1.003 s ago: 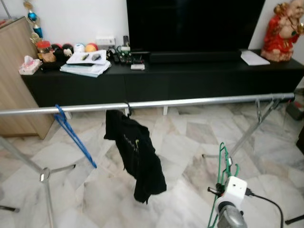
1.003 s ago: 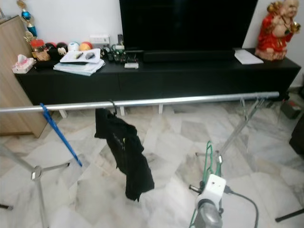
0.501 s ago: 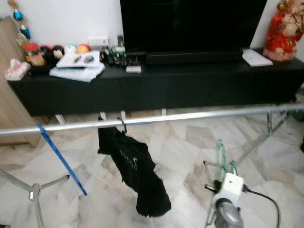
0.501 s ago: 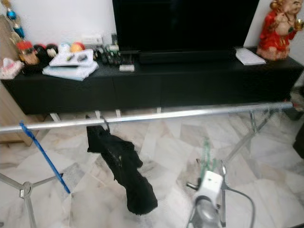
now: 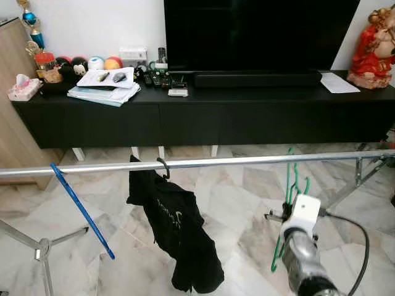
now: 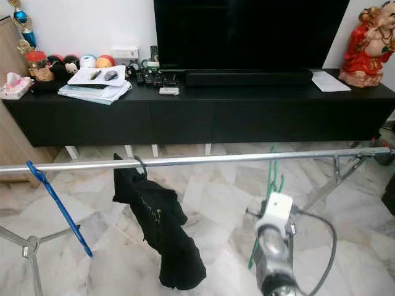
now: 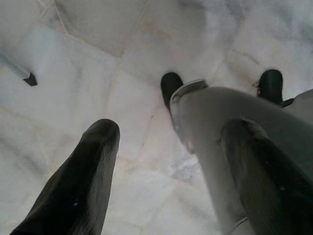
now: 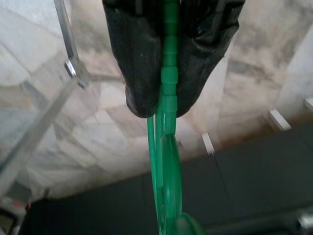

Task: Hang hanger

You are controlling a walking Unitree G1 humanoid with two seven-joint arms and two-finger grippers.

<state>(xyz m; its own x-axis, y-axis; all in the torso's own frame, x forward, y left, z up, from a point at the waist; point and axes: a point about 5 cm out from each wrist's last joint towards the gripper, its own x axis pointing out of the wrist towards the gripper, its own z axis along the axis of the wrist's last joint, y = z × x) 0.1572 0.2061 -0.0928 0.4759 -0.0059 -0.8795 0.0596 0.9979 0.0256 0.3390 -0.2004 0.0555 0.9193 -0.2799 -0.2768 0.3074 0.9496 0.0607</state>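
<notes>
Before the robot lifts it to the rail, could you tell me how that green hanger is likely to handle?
The green hanger is thin plastic, so probably light and slightly springy. The right gripper pinches one narrow strand, so it may pivot or swing near the rail.

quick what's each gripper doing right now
Left gripper: open, holding nothing, above the marble floor.
Right gripper: shut on the green plastic hanger, near the silver metal rail.
</notes>
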